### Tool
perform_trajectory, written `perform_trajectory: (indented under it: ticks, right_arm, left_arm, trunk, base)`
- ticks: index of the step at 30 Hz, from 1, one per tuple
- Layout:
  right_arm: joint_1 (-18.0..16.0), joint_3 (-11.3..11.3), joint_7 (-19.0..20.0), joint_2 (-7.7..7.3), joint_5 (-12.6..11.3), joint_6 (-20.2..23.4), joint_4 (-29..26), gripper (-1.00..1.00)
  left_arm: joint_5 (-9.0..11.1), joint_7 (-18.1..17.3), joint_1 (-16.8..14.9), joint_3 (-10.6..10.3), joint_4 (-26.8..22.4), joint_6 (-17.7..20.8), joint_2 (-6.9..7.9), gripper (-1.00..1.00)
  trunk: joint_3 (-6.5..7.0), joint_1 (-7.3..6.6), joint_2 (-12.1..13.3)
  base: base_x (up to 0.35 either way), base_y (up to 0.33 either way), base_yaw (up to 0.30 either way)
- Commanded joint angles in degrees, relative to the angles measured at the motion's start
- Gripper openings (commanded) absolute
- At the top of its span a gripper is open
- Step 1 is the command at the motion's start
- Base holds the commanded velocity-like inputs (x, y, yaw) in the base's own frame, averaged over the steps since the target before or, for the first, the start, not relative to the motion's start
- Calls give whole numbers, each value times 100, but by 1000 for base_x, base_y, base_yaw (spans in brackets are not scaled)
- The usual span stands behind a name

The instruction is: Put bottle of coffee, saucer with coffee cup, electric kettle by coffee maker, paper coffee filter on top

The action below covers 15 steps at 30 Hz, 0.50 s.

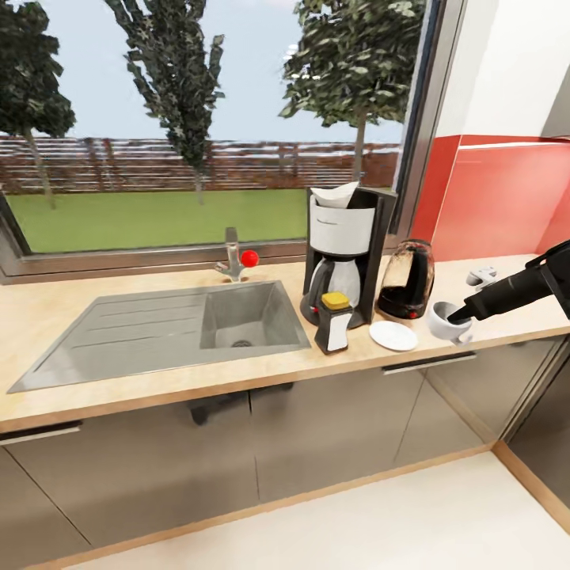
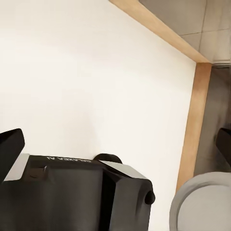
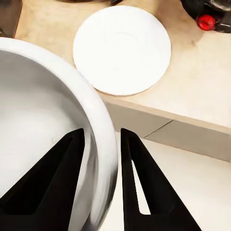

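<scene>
A pale wood counter [image 1: 47, 317] runs under a wide window, with a steel sink [image 1: 158, 328] set in it; the coffee maker [image 1: 346, 253] stands right of the sink, a white filter [image 1: 334, 194] on top, the bottle [image 1: 335, 322] in front, the kettle [image 1: 407, 279] just beside it. The step in hand looks like cup onto saucer; the right gripper [image 3: 102, 159] pinches the rim of the white cup [image 1: 447, 321], one finger inside, one outside. The cup sits near the counter's front edge, just right of the bare saucer [image 1: 393, 335]; next it must be carried left and lowered centred. The left gripper's state I cannot tell.
</scene>
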Motion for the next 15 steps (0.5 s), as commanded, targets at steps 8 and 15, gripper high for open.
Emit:
perform_trajectory:
  ticks: [8,15]
  right_arm:
    - [-7,7,45,-3,59,56,-6,-100]
    - [-7,7,44,-3,59,56,-6,-100]
  left_arm:
    - [58,-18,-3,-48,0,29,2,100]
    - [58,-19,-3,-48,0,29,2,100]
  trunk:
    - [-6,0,-3]
    - [-6,0,-3]
  base:
    - [35,-104,9]
    - [17,-40,116]
